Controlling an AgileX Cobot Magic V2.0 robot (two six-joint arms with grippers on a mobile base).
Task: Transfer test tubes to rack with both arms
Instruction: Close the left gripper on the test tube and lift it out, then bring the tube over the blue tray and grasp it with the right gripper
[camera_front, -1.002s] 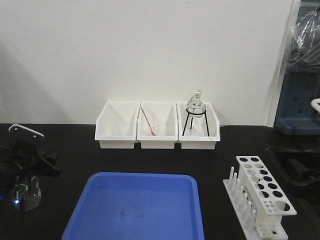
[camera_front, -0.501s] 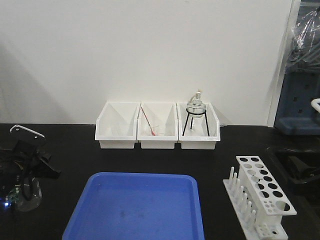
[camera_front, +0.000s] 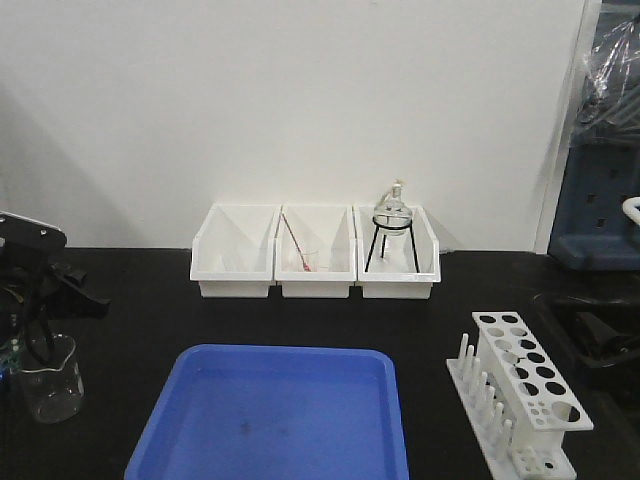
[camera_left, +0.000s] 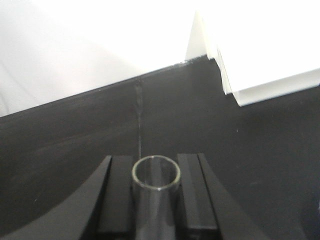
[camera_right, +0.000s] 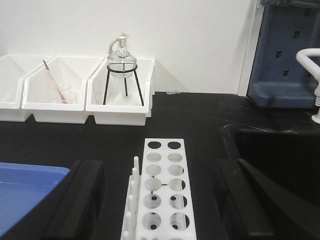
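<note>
In the left wrist view a clear glass test tube (camera_left: 156, 176) shows its open round mouth between two black fingers, and my left gripper (camera_left: 156, 167) is shut on it. From the front, the left arm (camera_front: 38, 272) hangs at the far left above a glass beaker (camera_front: 48, 378); the tube cannot be made out there. The white rack (camera_right: 164, 186) stands low in the right wrist view, its holes empty, with pegs along its left side. My right gripper (camera_right: 161, 200) is wide open, one finger on each side of the rack (camera_front: 522, 392).
A blue tray (camera_front: 270, 412) lies front centre. Three white bins (camera_front: 237, 258) line the back wall; the middle one holds a red-tinged rod (camera_front: 297, 246), the right one a flask on a black tripod (camera_front: 392, 228). A dark sink recess (camera_right: 280, 150) lies right of the rack.
The left arm has risen up and back from the beaker, which now stands uncovered on the table. The rack, tray and right arm have not moved.
</note>
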